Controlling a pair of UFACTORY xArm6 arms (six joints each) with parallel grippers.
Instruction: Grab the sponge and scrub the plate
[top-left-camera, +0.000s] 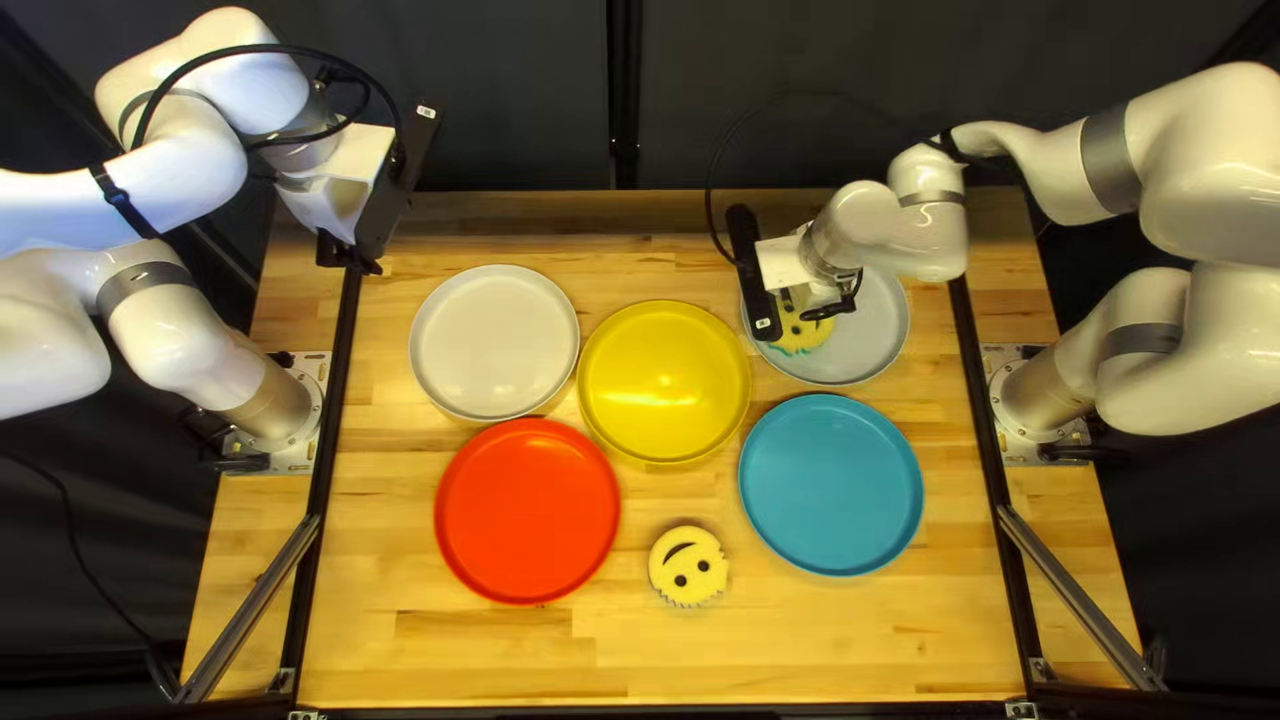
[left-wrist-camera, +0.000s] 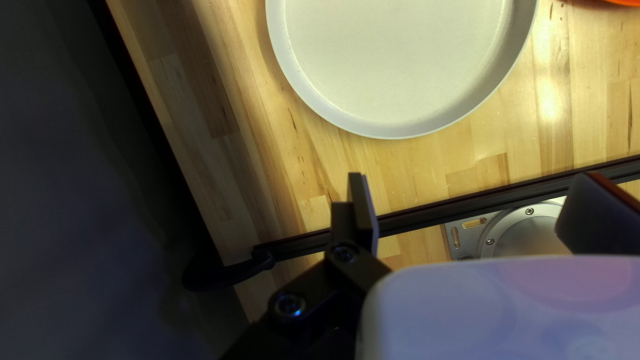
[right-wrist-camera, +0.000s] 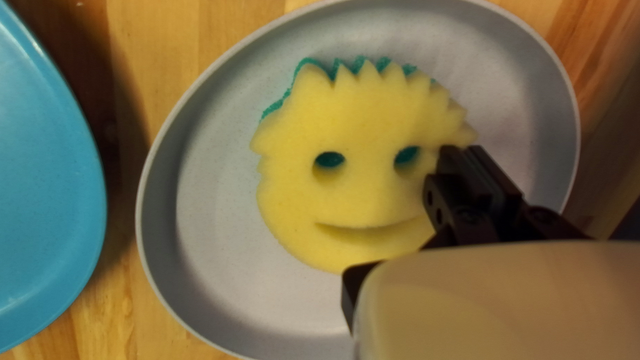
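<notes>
My left gripper hangs beyond the upper left of the pale grey plate. In the left wrist view that gripper stands open, the pale grey plate ahead of it. My right gripper is low over the light grey plate at the right, partly covering a yellow sponge. In the right wrist view, my gripper is shut on one edge of the smiling sponge, which lies face up within the grey plate; green shows beneath it. The pinched edge is hidden.
A yellow plate lies centrally, a red plate and a blue plate nearer the front. A second smiling sponge lies between those two. Black rails run along the table's sides.
</notes>
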